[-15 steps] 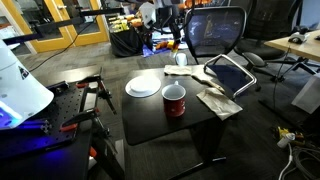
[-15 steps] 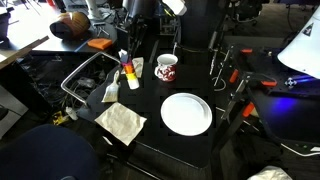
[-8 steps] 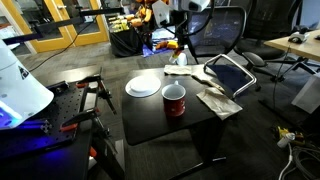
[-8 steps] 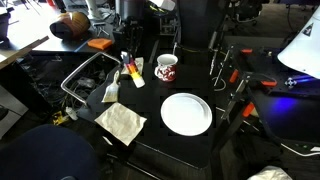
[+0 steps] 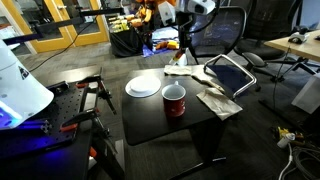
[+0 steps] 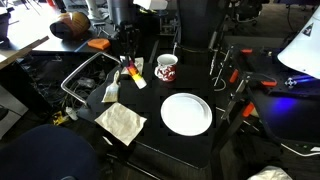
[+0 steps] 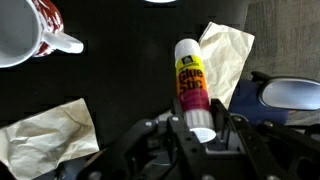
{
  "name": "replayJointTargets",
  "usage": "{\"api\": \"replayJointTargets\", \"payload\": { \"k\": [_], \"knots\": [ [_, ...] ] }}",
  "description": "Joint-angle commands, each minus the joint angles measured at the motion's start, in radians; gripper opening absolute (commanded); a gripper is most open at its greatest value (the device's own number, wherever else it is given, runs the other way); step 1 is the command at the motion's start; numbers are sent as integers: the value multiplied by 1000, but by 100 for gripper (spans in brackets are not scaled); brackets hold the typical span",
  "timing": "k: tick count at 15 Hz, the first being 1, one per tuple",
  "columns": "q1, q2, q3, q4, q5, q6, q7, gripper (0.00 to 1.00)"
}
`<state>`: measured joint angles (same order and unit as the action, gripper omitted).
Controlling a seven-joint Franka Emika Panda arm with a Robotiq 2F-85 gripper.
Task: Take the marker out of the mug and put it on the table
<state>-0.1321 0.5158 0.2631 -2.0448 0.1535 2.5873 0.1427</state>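
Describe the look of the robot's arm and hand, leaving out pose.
In an exterior view the arm has rounded white shells with dark joints. In the wrist view the hand is matte black, blocky and angular, with two thick fingers. No markings can be made out on it, but a dark cable loops from it up along the arm.

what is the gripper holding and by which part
The gripper holds the glue stick at its white end.

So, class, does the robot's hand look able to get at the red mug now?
Probably yes: the mug stands open-topped with nothing over it, close beside the hand, which holds a glue stick above the table.
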Motion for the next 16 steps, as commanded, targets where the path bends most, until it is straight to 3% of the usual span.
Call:
{"api": "replayJointTargets", "payload": {
  "k": [1,9,16],
  "knots": [
    [75,35,-71,66,40,-71,-22,8],
    [141,145,-111,143,50,-101,0,8],
    [156,235,-124,198,53,-147,10,8]
  ]
}}
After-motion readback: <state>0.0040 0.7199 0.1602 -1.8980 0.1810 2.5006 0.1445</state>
